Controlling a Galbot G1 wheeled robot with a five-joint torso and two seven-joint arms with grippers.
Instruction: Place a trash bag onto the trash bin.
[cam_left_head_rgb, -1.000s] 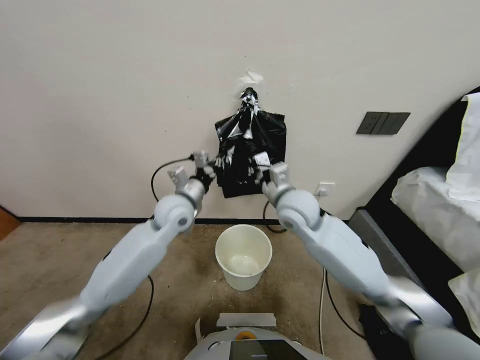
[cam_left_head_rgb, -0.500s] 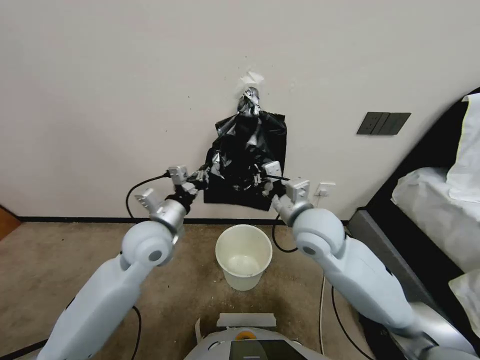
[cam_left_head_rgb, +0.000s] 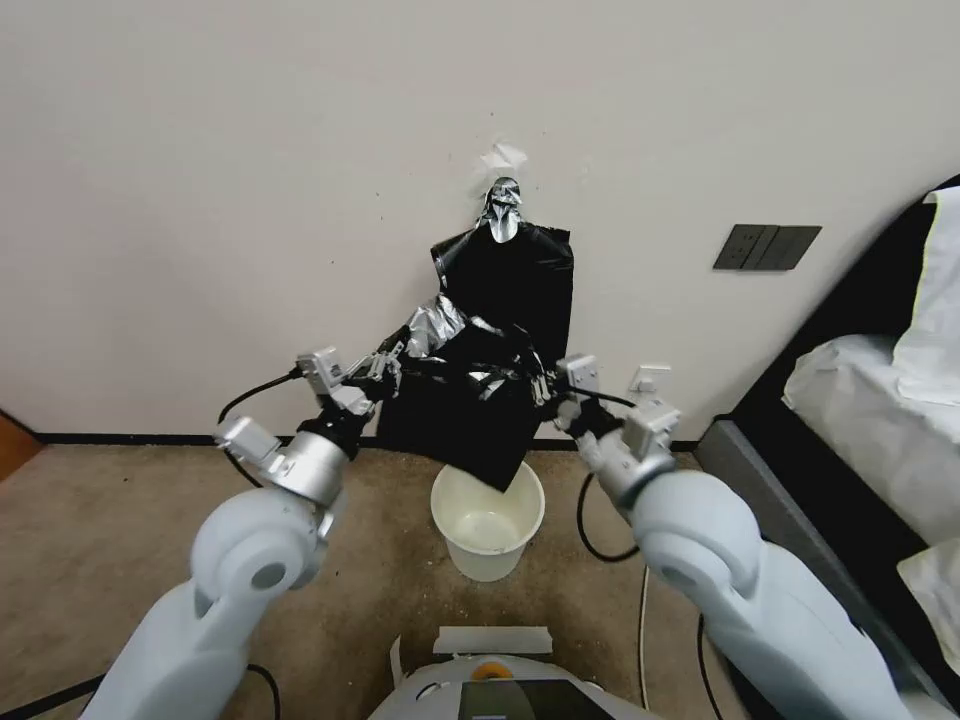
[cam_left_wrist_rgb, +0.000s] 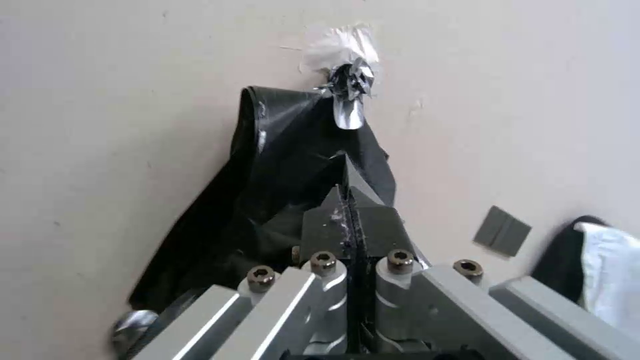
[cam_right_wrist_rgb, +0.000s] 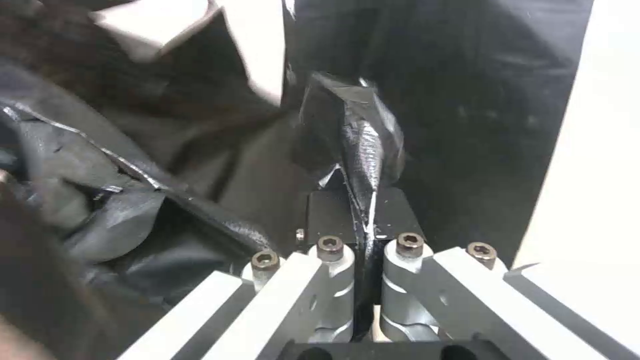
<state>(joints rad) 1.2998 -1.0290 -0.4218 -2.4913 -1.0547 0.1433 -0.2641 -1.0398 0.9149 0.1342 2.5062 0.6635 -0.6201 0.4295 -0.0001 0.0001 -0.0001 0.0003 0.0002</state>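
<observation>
With both our left pincer (cam_left_head_rgb: 385, 368) and right pincer (cam_left_head_rgb: 548, 381) pinching the thin glossy black plastic trash bag (cam_left_head_rgb: 455, 415) above the small round off-white plastic trash bin (cam_left_head_rgb: 487, 512), we reckon the film could tear if pulled apart hard.

Glossy black trash bag (cam_left_head_rgb: 455, 425), off-white trash bin (cam_left_head_rgb: 487, 520)

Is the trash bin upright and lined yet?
Upright, unlined. The trash bin stands mouth-up, bare off-white inside; the trash bag hangs above it, pinched between left gripper and right gripper.
</observation>
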